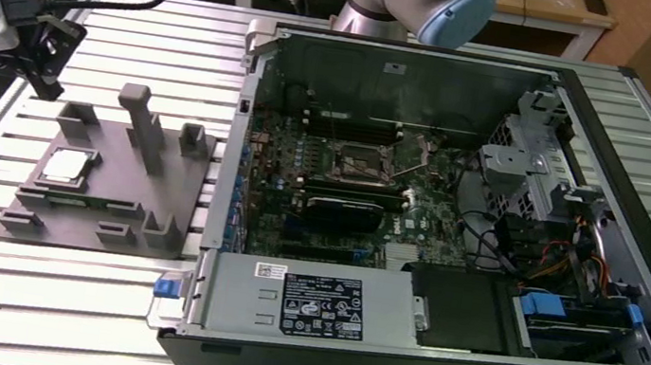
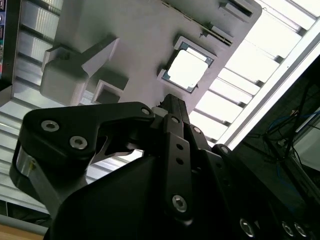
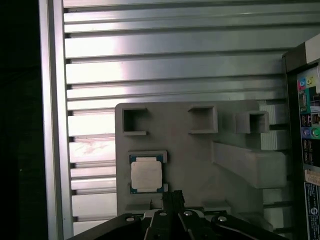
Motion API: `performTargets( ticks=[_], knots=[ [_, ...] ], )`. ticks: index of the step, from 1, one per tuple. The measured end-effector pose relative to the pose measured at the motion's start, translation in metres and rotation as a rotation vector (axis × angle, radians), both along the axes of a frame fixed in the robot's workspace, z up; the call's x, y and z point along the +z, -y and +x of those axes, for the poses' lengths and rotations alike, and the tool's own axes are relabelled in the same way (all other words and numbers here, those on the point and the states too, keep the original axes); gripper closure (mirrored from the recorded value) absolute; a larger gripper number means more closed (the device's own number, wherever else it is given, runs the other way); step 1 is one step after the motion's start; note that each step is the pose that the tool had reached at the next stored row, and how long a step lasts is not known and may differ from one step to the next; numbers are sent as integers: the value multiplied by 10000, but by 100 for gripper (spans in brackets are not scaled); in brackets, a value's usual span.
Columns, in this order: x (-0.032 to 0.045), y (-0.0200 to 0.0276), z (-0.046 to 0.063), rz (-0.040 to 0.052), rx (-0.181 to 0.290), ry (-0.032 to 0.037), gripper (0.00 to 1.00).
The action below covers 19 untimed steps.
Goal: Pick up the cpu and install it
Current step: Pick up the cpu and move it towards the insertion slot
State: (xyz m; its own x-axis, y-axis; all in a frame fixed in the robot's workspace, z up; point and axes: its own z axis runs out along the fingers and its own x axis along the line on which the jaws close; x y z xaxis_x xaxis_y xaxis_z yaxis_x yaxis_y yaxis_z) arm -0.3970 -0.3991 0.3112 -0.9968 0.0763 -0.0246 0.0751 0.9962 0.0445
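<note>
The cpu (image 1: pixel 64 167), a small square chip with a pale metal top, lies in a corner nest of the grey holder plate (image 1: pixel 106 200) on the exterior view's left. It also shows in both wrist views (image 2: pixel 186 70) (image 3: pixel 146 175). My gripper (image 1: pixel 48 84) hangs in the air above and behind the plate, apart from the chip, with nothing in it. Its black fingers (image 3: pixel 172 196) look pressed together, their tips well away from the chip (image 2: pixel 170 102). The open computer case (image 1: pixel 642 112) lies on the exterior view's right, with the motherboard's bare socket (image 1: pixel 361 162) in its middle.
The holder plate carries upright grey posts (image 1: pixel 139 123) and several small empty pockets (image 3: pixel 134 121). A grey power-supply box (image 1: pixel 309 303) and drive cages (image 1: pixel 533 164) stand in the case. The slatted aluminium table (image 1: pixel 130 31) lies all around.
</note>
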Motion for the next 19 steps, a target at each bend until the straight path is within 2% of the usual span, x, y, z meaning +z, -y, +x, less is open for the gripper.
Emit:
performTargets(
  ticks=[19],
  knots=[
    [-97, 0, -147, 1, 1, 1, 89]
  ],
)
